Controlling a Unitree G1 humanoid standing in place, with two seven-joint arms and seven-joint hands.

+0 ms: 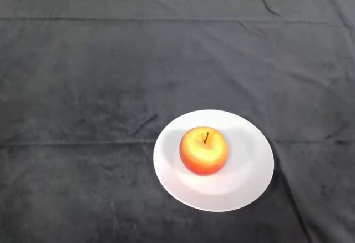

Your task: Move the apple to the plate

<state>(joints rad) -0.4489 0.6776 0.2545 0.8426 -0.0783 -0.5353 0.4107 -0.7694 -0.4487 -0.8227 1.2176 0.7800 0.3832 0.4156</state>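
Red and yellow apple [203, 150] sits upright, stem up, on a round white plate [249, 182], slightly left of the plate's centre. Around the plate, a wrinkled dark cloth [83, 76] covers the table. Head view shows no robot hand.

I see the table [83, 60] under a dark grey cloth [66, 187], w/ creases running across it & a few wrinkles toward the far right corner. 1 white plate [249, 182] sits directly on the cloth, near-centre, slightly right & toward the near edge
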